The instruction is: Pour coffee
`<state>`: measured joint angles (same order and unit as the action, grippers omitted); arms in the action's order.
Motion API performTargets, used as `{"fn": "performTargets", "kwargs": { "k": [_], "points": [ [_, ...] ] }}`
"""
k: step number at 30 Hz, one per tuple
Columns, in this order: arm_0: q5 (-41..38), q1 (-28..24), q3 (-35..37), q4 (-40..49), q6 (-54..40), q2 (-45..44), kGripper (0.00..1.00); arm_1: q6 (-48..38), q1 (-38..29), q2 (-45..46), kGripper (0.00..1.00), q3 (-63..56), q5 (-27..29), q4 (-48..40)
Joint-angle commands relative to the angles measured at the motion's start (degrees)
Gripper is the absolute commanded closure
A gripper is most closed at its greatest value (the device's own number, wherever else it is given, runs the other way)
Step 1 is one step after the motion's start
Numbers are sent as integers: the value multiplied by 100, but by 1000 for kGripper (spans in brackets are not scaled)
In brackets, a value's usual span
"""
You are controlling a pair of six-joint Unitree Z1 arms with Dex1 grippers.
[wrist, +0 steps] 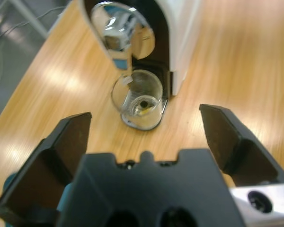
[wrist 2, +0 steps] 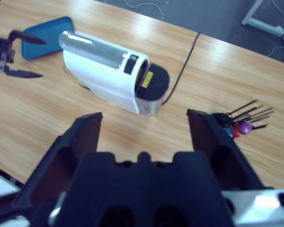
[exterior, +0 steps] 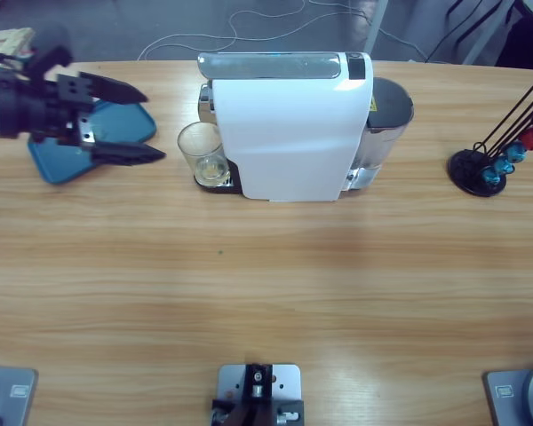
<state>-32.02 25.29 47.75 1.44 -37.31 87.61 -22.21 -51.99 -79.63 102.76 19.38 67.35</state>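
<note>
Jaws first: my left gripper (wrist: 144, 130) stands wide apart with nothing between its fingers, filling the bottom of the left wrist view. Past it, at the frame's centre, the glass (wrist: 139, 97) sits on the drip plate under the spout of the machine (wrist: 177, 33). I see only a small dark and yellowish spot at the glass's bottom; whether that is coffee (wrist: 143, 105) I cannot say for sure, and it is very little at best.

From above, my left gripper (exterior: 120, 120) hovers at the upper left, over the blue tray (exterior: 58, 160), well apart from the glass (exterior: 202, 155), which stands just beside the machine's (exterior: 289, 124) left face.

My right gripper (wrist 2: 144, 130) is also spread open and empty, held high, looking down on the machine (wrist 2: 106, 71) at the frame's middle; the capsule rack (wrist 2: 236, 123) lies to the right.

I judge the task near its end: the glass is in place, and nothing is grasped.
</note>
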Motion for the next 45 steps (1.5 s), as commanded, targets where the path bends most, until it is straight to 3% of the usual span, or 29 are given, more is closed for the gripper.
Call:
{"fn": "performTargets", "kwargs": {
  "k": [1, 4, 10, 19, 45],
  "points": [
    [1351, 277, -541, 345, 1639, -1484, 18, 173, 1230, -1659, 1000, 1196, -1267, -112],
    [2045, 535, -546, 969, 2889, -2157, 18, 475, 1346, -2179, 1000, 1663, -1673, 243],
    [2654, 1328, -423, 1494, 3316, -2213, 13, 612, 1499, -3206, 1000, 2523, -1824, 607],
    [2894, 1338, -467, 1375, 3397, -1911, 13, 667, 1591, -3937, 1000, 2767, -1864, 804],
    [2850, 1338, -611, 1148, 3458, -1714, 13, 700, 1728, -4376, 1000, 2679, -1820, 776]
  ]
}}
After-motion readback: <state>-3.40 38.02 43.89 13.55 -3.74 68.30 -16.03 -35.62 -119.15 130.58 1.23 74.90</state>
